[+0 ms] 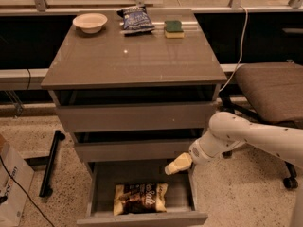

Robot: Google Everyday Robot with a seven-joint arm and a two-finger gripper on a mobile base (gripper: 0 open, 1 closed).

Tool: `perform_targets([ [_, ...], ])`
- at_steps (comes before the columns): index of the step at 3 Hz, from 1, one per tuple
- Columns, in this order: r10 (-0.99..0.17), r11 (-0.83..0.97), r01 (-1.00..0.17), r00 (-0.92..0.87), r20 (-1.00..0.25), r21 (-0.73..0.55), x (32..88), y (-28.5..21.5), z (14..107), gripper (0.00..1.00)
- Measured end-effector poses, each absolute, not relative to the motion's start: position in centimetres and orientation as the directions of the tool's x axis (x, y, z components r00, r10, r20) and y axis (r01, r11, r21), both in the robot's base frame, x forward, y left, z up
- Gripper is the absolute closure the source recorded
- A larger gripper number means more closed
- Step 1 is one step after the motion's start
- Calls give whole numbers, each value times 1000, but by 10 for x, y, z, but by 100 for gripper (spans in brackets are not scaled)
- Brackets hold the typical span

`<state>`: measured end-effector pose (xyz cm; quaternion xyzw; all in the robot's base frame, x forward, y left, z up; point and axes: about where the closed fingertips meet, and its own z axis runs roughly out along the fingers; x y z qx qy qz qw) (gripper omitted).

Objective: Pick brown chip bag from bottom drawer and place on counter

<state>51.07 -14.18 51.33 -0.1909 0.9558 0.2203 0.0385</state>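
The brown chip bag [140, 198] lies flat in the open bottom drawer [142, 218], toward its front middle. My gripper [174, 166] reaches in from the right on a white arm [246, 137]. Its cream-coloured tip hangs over the drawer's back right part, above and to the right of the bag and apart from it. The counter [135, 56] is the glossy grey-brown top of the cabinet above.
On the counter's far edge stand a white bowl [90, 22], a blue chip bag [136, 19] and a green-and-yellow sponge [173, 29]. An office chair [272, 91] stands at the right. A cardboard box [12, 188] and a black stand [49, 162] are on the floor at left.
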Motion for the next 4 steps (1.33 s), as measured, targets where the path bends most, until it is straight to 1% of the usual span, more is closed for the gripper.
perform_targets([
  [1, -299, 821, -309, -949, -101, 480, 515, -144, 468, 0],
  [2, -299, 821, -309, -949, -101, 480, 515, -144, 468, 0],
  [3, -282, 847, -276, -958, -56, 455, 517, -139, 456, 0],
  [4, -232, 855, -198, -973, 11, 479, 521, -122, 421, 0],
])
